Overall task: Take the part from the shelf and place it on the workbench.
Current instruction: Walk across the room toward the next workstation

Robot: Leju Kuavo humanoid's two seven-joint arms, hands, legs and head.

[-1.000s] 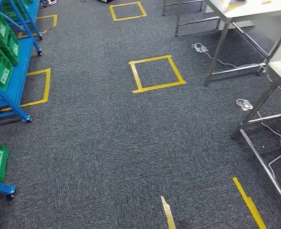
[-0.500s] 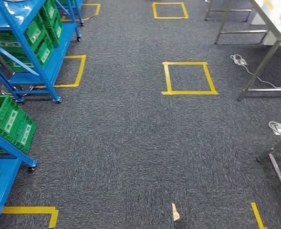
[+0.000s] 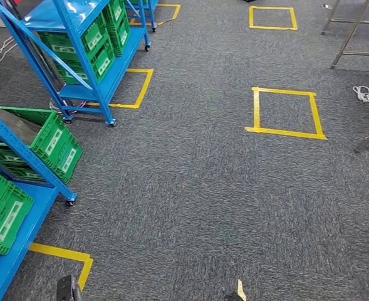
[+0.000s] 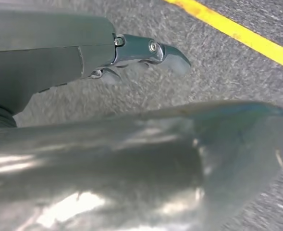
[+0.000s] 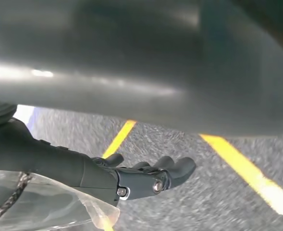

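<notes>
Two blue wheeled shelves stand to my left in the head view: a near shelf (image 3: 17,147) and a farther shelf (image 3: 73,37), both carrying green bins (image 3: 50,135) with white labels. I cannot make out any part inside the bins. My left hand (image 4: 96,53) hangs over the carpet with its fingers (image 4: 151,48) stretched out and nothing in them. My right hand (image 5: 132,178) also hangs with its fingers extended and nothing between them. A clear plastic film with a dark cord (image 5: 38,202) lies by the right wrist.
Metal workbench legs (image 3: 350,31) show at the far right, with a power strip and cable (image 3: 366,94) on the floor beside them. Yellow tape squares (image 3: 286,113) mark the grey carpet. Open carpet lies between the shelves and the benches.
The whole view has swung left: the shelves have come further into the picture and the workbenches have slid off to the right. The camera moved, not the things.
</notes>
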